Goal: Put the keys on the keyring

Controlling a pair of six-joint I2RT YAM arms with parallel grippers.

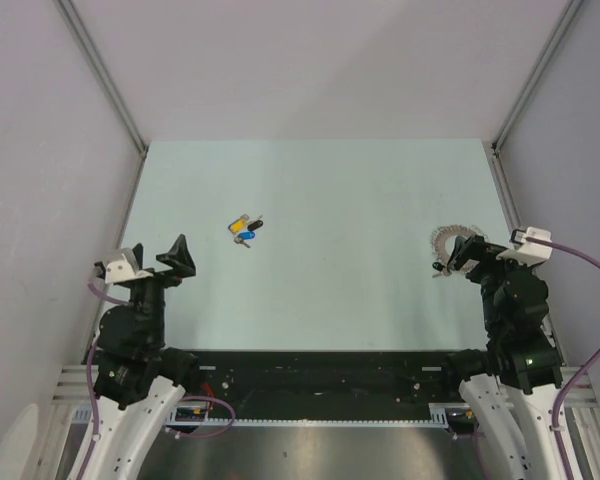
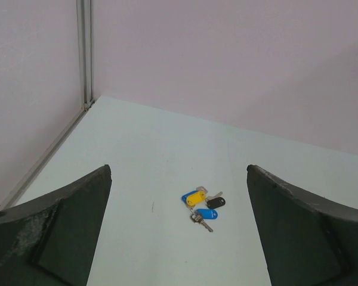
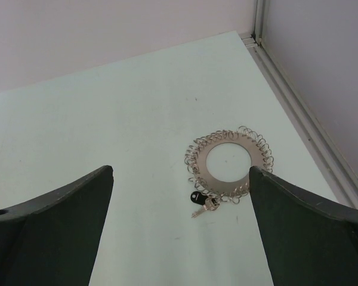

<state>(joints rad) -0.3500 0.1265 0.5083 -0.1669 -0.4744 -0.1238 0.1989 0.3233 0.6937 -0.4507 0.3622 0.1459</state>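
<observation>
Left end effector (image 2: 179, 170), right end effector (image 3: 181, 170) both gape; keys (image 2: 197, 198) lie apart from keyring (image 3: 197, 159)

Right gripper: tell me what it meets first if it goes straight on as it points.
Probably the black key at the near edge of the keyring, though depth is unclear.

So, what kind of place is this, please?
Probably a robot test cell or lab: a pale-green tabletop, plain grey panel walls joined by aluminium frame rails, and two black arms bolted at the near edge.
</observation>
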